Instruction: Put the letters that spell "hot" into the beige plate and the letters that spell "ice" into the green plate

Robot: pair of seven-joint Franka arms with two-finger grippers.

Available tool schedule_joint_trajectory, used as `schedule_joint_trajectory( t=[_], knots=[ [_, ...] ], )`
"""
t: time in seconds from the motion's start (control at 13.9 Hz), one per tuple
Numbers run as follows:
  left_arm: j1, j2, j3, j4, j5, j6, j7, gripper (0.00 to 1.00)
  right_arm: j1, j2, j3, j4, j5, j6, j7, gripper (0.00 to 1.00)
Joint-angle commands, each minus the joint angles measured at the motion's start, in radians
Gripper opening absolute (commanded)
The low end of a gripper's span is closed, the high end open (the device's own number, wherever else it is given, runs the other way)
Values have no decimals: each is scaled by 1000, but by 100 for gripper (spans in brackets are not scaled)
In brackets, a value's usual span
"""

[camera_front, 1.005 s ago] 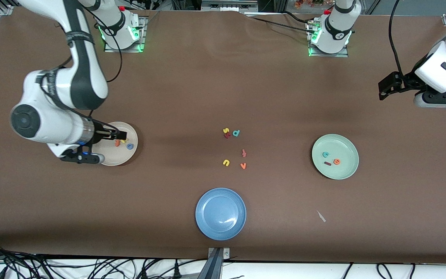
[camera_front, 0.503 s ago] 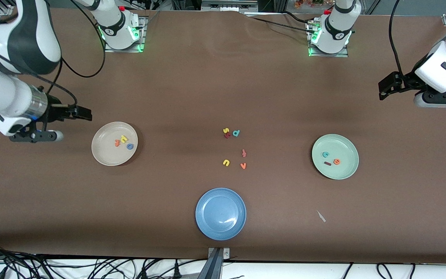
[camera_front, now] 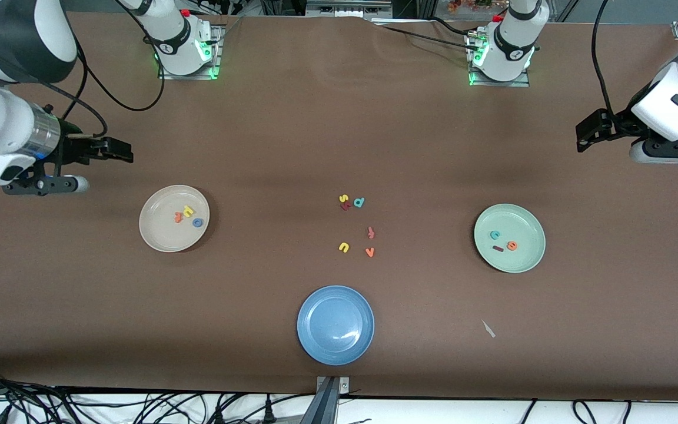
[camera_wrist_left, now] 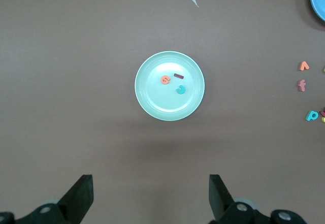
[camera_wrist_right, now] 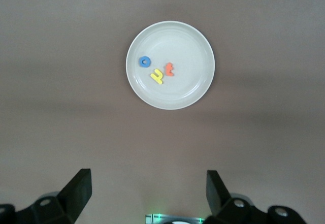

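The beige plate (camera_front: 162,237) lies toward the right arm's end and holds the yellow "h" (camera_front: 188,211), orange "t" (camera_front: 179,217) and blue "o" (camera_front: 197,222). The right wrist view shows that plate (camera_wrist_right: 190,93) too. My right gripper (camera_front: 124,152) hangs open and empty, high over bare table beside the plate. The green plate (camera_front: 522,260) holds the teal "c" (camera_front: 495,235), orange "e" (camera_front: 512,245) and dark red "i" (camera_front: 498,248). It also lies in the left wrist view (camera_wrist_left: 152,104). My left gripper (camera_front: 587,135) waits open and empty over the left arm's end.
Several loose letters lie mid-table, among them a teal "d" (camera_front: 359,202), a yellow hooked one (camera_front: 344,247) and an orange "v" (camera_front: 369,252). An empty blue plate (camera_front: 335,324) sits nearer the camera. A small white scrap (camera_front: 488,328) lies beside it.
My right gripper rose off the beige plate and drew back toward the right arm's end. The letters stayed in the plate. The left arm did not move.
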Motion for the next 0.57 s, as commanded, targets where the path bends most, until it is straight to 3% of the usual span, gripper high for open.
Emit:
schedule_joint_trajectory(
  t=[0.0, 0.5],
  knots=[
    [5, -11, 1, 6, -16, -15, 23, 100, -23, -50, 31, -11, -31, -39, -3, 100],
    [7, -11, 1, 6, -16, -22, 27, 100, -68, -50, 4, 30, -25, -55, 7, 100]
  ],
)
